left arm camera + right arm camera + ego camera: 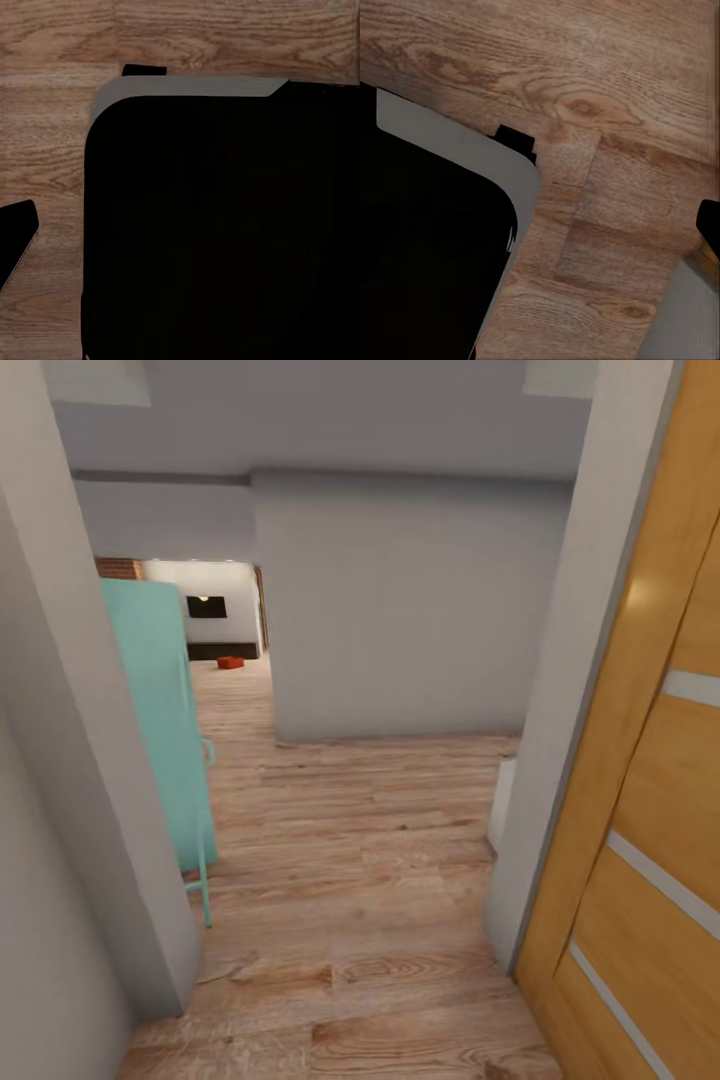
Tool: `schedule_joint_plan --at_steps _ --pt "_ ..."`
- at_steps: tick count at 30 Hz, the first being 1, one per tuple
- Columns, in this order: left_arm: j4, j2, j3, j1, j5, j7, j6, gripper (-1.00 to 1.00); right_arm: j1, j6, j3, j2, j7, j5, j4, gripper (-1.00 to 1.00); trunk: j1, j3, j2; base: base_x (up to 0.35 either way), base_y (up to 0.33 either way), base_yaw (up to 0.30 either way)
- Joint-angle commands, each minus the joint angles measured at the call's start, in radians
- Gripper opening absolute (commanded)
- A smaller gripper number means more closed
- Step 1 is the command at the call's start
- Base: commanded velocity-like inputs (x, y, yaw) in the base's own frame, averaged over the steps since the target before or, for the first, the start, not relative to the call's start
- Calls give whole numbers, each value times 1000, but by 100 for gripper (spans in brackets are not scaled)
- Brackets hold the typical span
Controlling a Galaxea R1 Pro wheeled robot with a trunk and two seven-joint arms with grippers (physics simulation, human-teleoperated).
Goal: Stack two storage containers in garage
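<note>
One orange-red storage container (230,661) shows small and far off in the head view. It sits on the light wood floor of the living room (215,610), seen through the opening at the end of the hallway, below a black wall TV (206,606). Both wrist views look straight down at the plank floor (52,150) and my dark base (225,225) (427,255). A dark shape sits at the edge of each wrist view; I cannot tell what it is.
I stand in a doorway. A grey wall (60,810) closes the left side and a wooden door (650,810) the right. A teal panel on thin legs (160,720) lines the hallway's left. A grey wall (400,610) blocks straight ahead. Open plank floor (340,840) runs forward and left.
</note>
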Motion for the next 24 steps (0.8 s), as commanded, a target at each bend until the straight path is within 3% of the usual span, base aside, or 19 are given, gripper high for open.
schedule_joint_plan --at_steps 1,24 --pt "1 0 1 -1 7 -3 -3 100 0 -2 7 0 4 -10 0 100 1 -1 0 321 0 0" --pt "1 0 1 -1 7 -3 -3 100 -1 -2 7 1 4 -8 0 100 1 -1 0 321 0 0"
